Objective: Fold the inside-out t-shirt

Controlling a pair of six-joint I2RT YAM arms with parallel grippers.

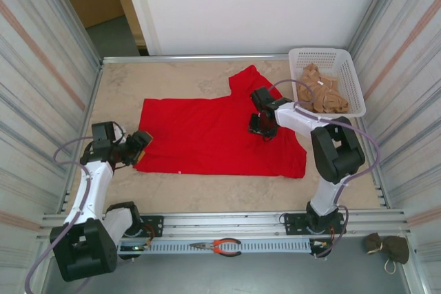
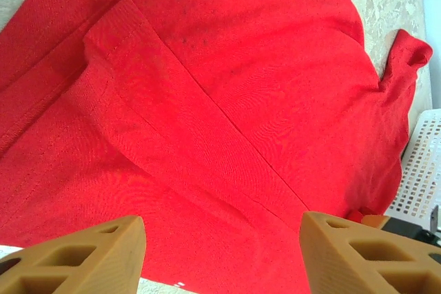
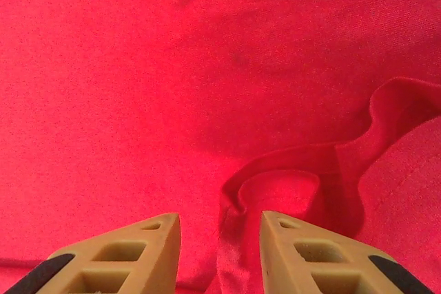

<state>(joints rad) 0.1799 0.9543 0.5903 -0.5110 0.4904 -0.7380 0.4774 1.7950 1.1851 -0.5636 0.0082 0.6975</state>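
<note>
Cloth lies spread across the middle of the table (image 1: 172,80): the inside-out t-shirt (image 1: 207,135), bright red, is mostly flat, with one sleeve reaching toward the far edge. The left gripper (image 1: 141,146) sits at the shirt's left edge. In its wrist view its jaws (image 2: 222,217) stand wide apart with nothing between them, above the hem and a stitched seam. The right gripper (image 1: 263,127) is down on the shirt's right half. Its jaws (image 3: 220,215) are fairly close together, and a raised ridge of red cloth runs into the gap. I cannot tell whether they actually pinch it. A white basket (image 1: 348,67) at the far right corner holds a tan garment (image 1: 320,91). Pliers (image 1: 219,246) lie on the near rail.
</note>
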